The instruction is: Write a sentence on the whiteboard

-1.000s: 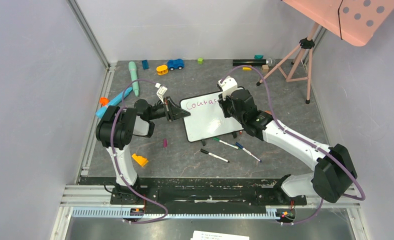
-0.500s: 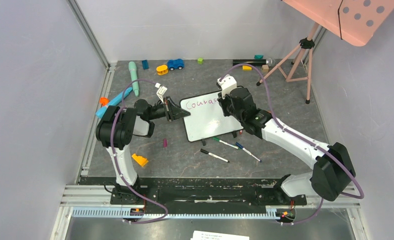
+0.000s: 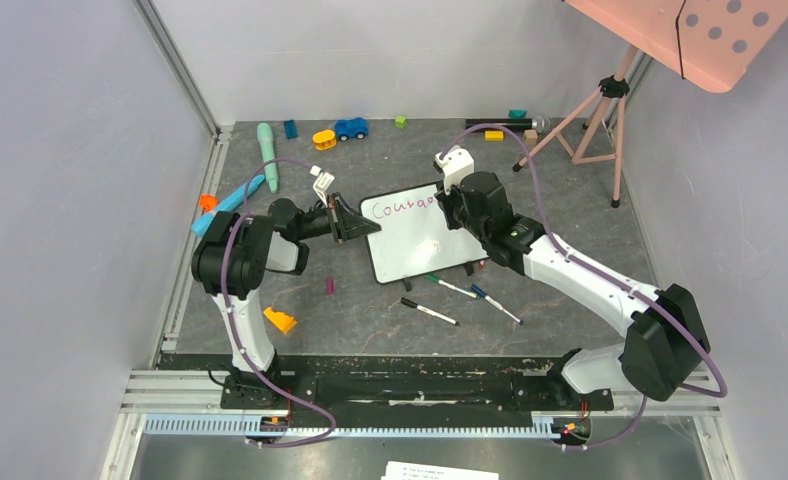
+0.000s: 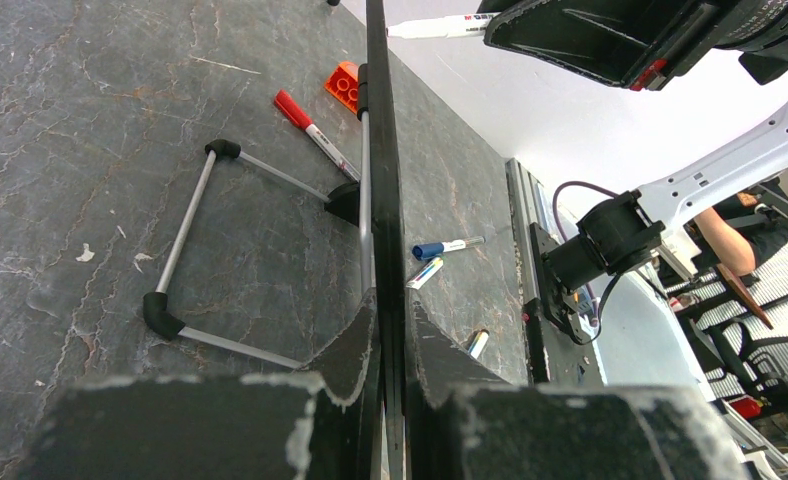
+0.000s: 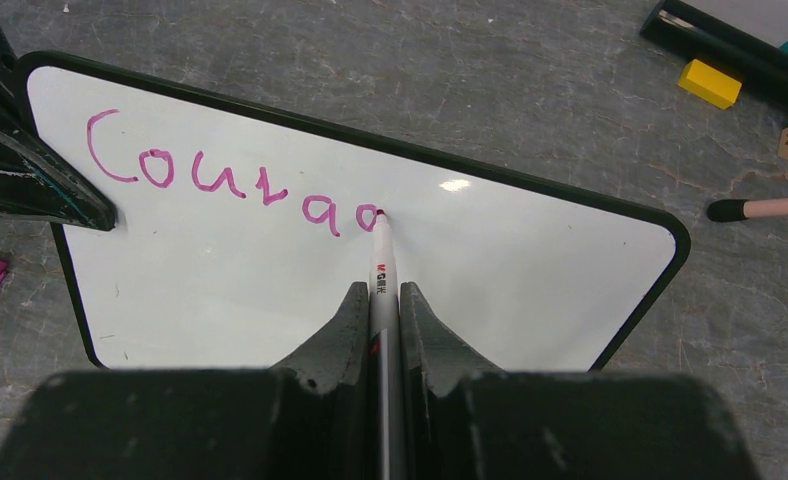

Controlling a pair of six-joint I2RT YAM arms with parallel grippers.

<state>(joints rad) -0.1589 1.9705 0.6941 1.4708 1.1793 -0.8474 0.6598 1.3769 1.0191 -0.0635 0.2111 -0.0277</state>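
Observation:
The whiteboard [image 3: 415,243] lies tilted at the table's middle, white with a thin black frame [image 5: 530,180]. My left gripper [image 3: 353,222] is shut on its left edge, seen edge-on in the left wrist view [image 4: 382,200]. My right gripper [image 5: 382,292] is shut on a white marker [image 5: 381,262], whose tip touches the board. The sentence [image 5: 220,185] reads "Coura" plus part of another letter in pink-purple on the top line [image 3: 402,205]. My right gripper [image 3: 457,205] hovers over the board's upper right part.
Three loose markers [image 3: 460,291] lie in front of the board. A pink cap [image 3: 330,286] and an orange block [image 3: 280,320] lie near the left arm. Toys line the far edge [image 3: 350,128]. A pink tripod [image 3: 595,115] stands at the far right.
My right gripper has moved a little. The left gripper and the board have not moved.

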